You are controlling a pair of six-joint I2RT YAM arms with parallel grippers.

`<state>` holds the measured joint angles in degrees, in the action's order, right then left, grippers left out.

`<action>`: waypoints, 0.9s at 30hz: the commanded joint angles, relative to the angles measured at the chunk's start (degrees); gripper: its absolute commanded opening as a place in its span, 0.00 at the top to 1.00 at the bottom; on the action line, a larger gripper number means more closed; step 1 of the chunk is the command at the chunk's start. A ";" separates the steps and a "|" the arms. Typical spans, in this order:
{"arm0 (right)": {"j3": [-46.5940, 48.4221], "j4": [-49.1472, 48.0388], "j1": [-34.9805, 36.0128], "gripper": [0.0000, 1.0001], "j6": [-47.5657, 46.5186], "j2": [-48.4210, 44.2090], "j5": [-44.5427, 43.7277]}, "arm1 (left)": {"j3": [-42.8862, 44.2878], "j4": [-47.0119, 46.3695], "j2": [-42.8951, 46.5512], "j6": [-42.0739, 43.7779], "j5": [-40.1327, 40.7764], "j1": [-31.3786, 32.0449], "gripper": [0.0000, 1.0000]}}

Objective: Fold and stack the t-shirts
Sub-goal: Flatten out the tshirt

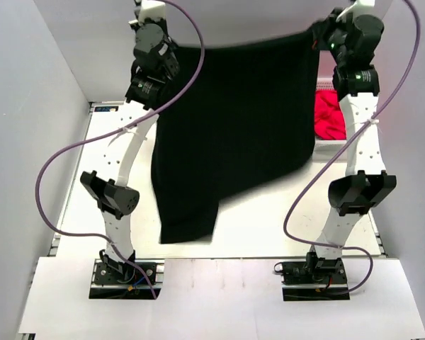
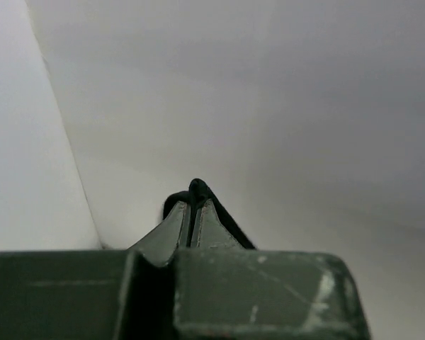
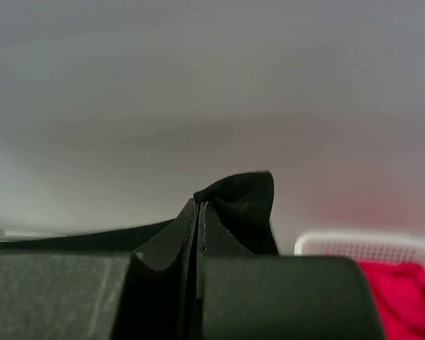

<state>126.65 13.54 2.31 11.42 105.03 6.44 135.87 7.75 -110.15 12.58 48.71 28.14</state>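
Note:
A black t-shirt (image 1: 234, 127) hangs spread out in the air between my two raised grippers, its lower edge over the white table (image 1: 262, 227). No print shows on it. My left gripper (image 1: 171, 48) is shut on the shirt's upper left corner; in the left wrist view a small fold of black cloth (image 2: 198, 190) sticks out between the closed fingers (image 2: 177, 225). My right gripper (image 1: 320, 30) is shut on the upper right corner; in the right wrist view a tuft of black cloth (image 3: 244, 198) pokes above the closed fingers (image 3: 180, 230).
A white basket (image 1: 333, 146) holding red cloth (image 1: 330, 113) stands at the table's right, behind the right arm; its rim (image 3: 368, 244) and red cloth (image 3: 404, 297) show in the right wrist view. Grey walls close in the left, back and right sides.

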 commanded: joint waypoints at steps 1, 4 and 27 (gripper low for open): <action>11.69 -9.48 0.24 1.00 -0.96 -3.32 -1.16 | 9.15 -16.78 4.86 9.92 -1.14 -1.86 1.00; 2.57 -22.93 0.16 1.00 2.01 -8.24 -2.39 | 8.62 -19.70 9.59 8.96 -5.81 -1.86 1.00; -89.72 -16.98 1.03 1.00 10.51 -52.21 2.71 | -87.70 38.01 64.53 -67.40 -27.66 -0.81 0.98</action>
<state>38.98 -4.45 3.42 14.87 56.51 12.45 51.13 30.26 -47.40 -37.91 31.29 27.55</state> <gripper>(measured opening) 0.010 0.034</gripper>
